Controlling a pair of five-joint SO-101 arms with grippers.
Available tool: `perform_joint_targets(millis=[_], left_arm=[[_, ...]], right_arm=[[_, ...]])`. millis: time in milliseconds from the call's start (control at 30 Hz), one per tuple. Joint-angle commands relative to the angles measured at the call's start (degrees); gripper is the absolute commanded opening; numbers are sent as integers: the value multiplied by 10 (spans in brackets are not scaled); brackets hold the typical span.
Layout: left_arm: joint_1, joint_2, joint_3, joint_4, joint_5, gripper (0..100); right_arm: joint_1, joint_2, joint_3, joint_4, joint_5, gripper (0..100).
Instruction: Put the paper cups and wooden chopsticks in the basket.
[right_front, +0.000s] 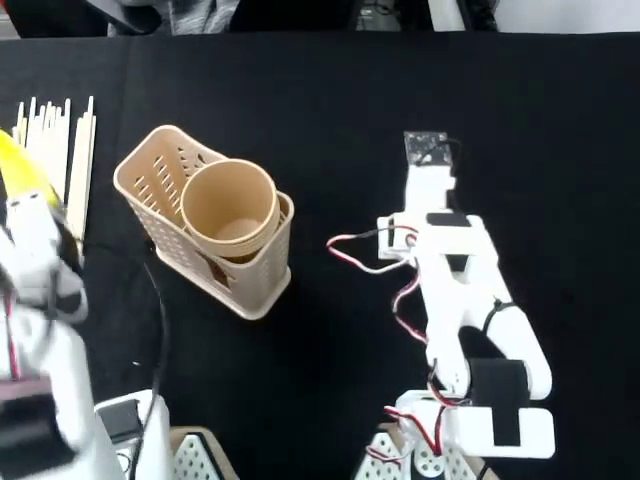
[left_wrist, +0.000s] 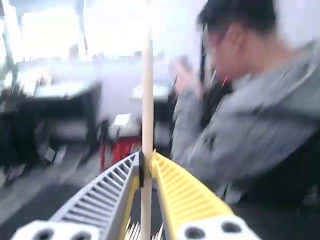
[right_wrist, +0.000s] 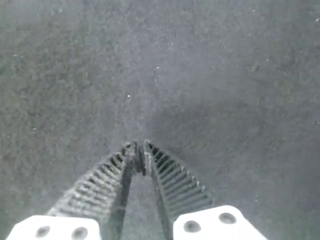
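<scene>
In the beige slotted plastic basket (right_front: 255, 272) sit tan paper cups (right_front: 228, 208) — left gripper (left_wrist: 146, 161) pinches one slim wooden chopstick (left_wrist: 147, 90), the chopstick pile (right_front: 55, 140) remains; right gripper (right_wrist: 139, 151) closed, empty.

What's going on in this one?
The left gripper is shut on one wooden chopstick, with the room showing behind it. More chopsticks lie in a pile beside the basket, which already holds nested paper cups. The right gripper is shut with nothing in it, over the black table on the basket's other side.
</scene>
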Motion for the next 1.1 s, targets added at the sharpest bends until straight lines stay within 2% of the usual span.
perform_joint_targets(millis=[0, 67, 200, 433, 533, 733, 900, 1067], left_arm=[[80, -32, 53, -111, 11, 29], [109, -28, 83, -144, 18, 29], [146, -25, 135, -192, 103, 29], [149, -18, 247, -289, 152, 29], [149, -18, 277, -303, 165, 29], [150, -18, 312, -293, 161, 34], [150, -18, 281, -186, 165, 119], [149, -18, 232, -115, 165, 156]], right_arm=[[-6, -13, -2, -9, -3, 13], [-6, -13, -2, -9, -3, 13], [-5, -13, -2, -9, -2, 13], [-5, -13, -2, -9, -2, 13], [-5, -13, -3, -9, -2, 13], [-5, -13, -3, -9, -2, 13], [-5, -13, -3, -9, -2, 13], [-5, -13, -3, -9, -2, 13]])
